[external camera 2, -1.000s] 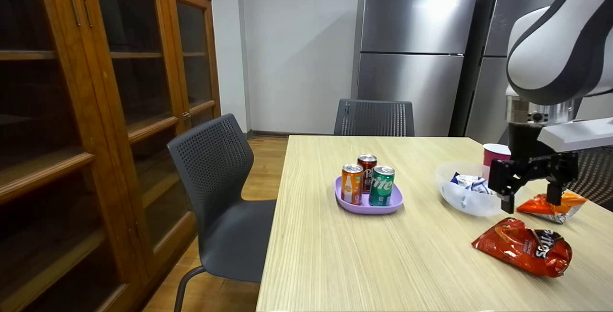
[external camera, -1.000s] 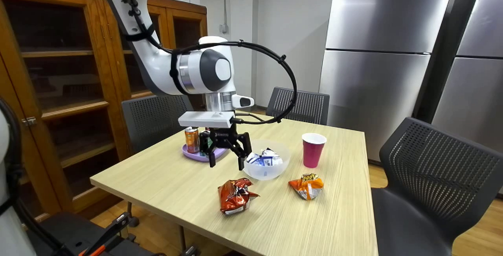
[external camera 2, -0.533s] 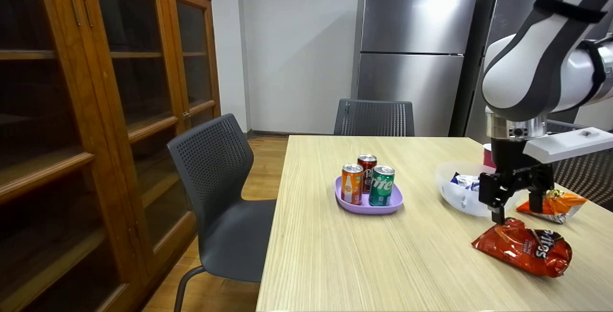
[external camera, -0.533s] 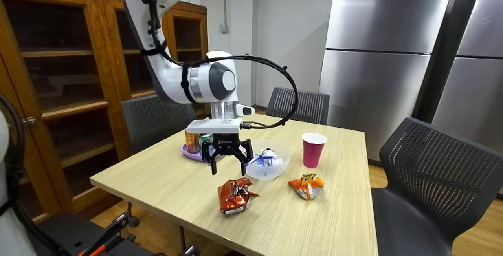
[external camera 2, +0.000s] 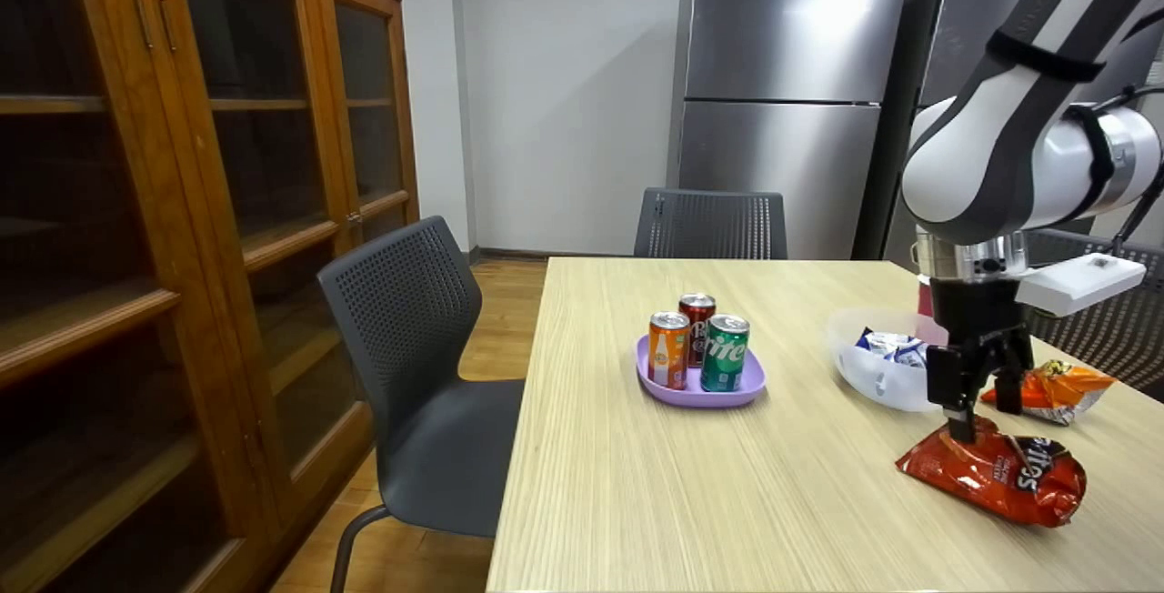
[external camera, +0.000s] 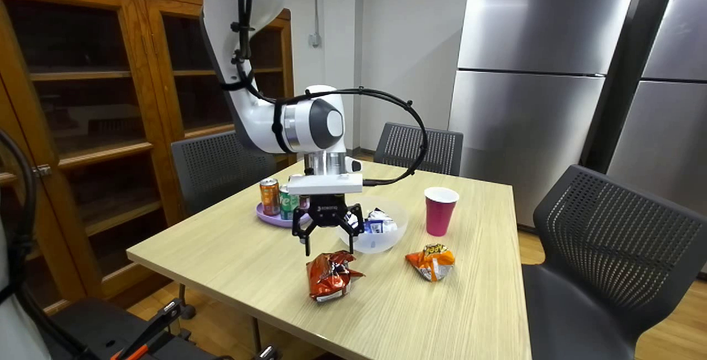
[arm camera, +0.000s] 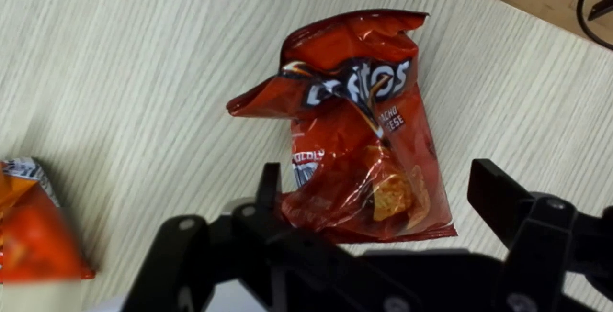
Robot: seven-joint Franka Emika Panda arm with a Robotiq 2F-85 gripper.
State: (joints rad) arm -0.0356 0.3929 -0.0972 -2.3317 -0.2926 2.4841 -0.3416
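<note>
The black two-finger gripper stands with its jaws wide apart. Below them, the crumpled, glossy red snack bag lies on the pale, wood-grained tabletop. Contact with the bag has not been made. In both exterior views, the silver metal refrigerator stands well beyond the jaws; the brown wooden glass-doored cabinet, to their left.
</note>
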